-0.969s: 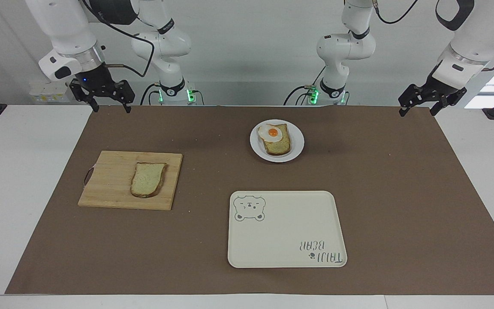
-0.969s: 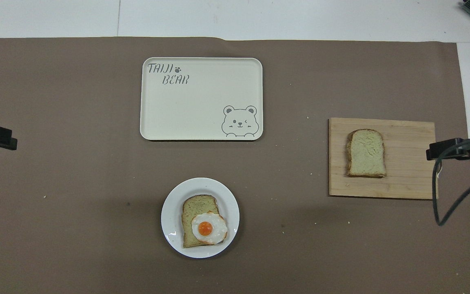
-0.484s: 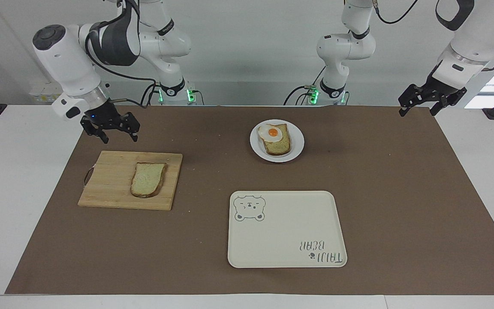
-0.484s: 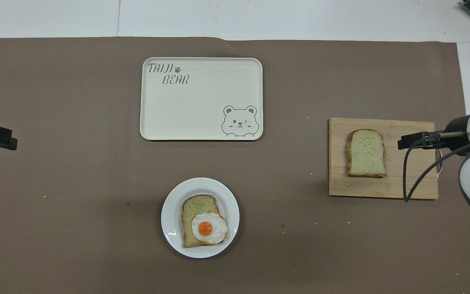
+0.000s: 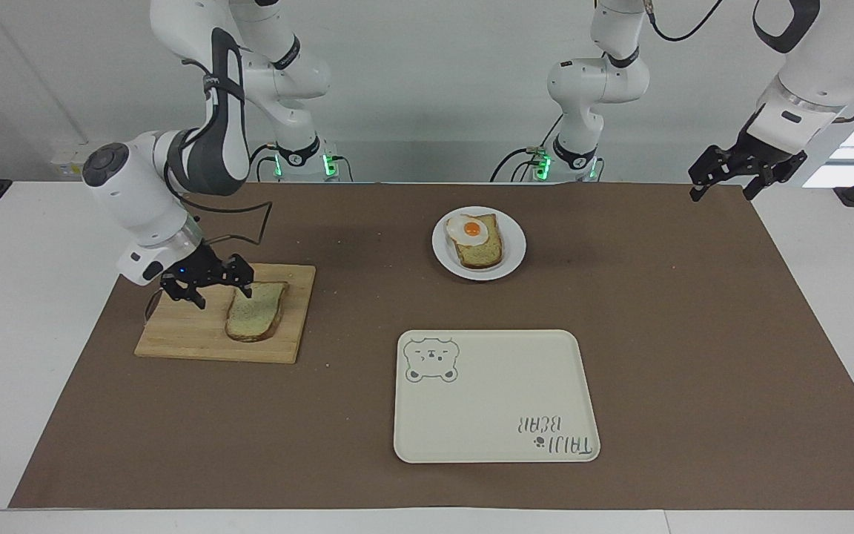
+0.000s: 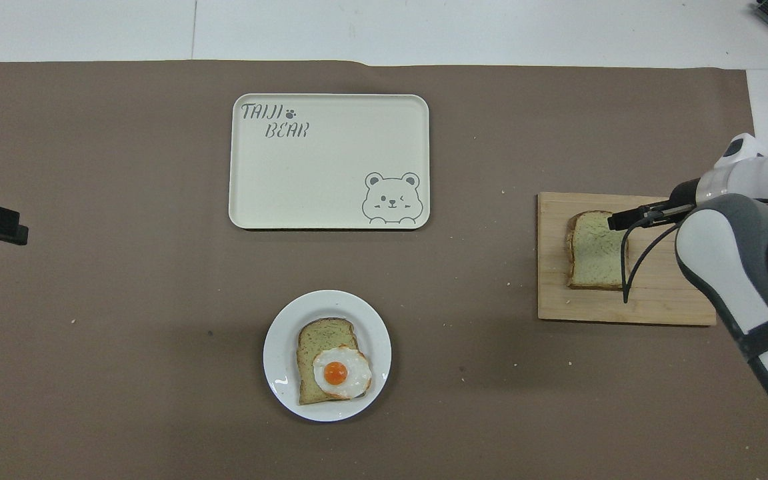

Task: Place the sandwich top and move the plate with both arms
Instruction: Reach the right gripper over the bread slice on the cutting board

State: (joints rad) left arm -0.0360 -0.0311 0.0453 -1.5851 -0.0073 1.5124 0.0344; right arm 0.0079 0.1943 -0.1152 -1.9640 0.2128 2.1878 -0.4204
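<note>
The right end effector, fingers spread, hung over the sandwich top, likely needing to lower and grip; the left end effector waited, spread.

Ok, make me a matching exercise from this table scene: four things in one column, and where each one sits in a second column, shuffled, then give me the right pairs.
Things:
1. plain tan bread slice with dark crust
2. fried egg with orange yolk
3. cream rectangular tray with bear print
4. open right gripper

Places:
A. on the bread slice on the small round white plate
B. on the brown mat, farther from the robots than that plate
C. on the wooden cutting board
D. high over the board, at the plain slice's edge

Pairs: 1-C, 2-A, 3-B, 4-D
</note>
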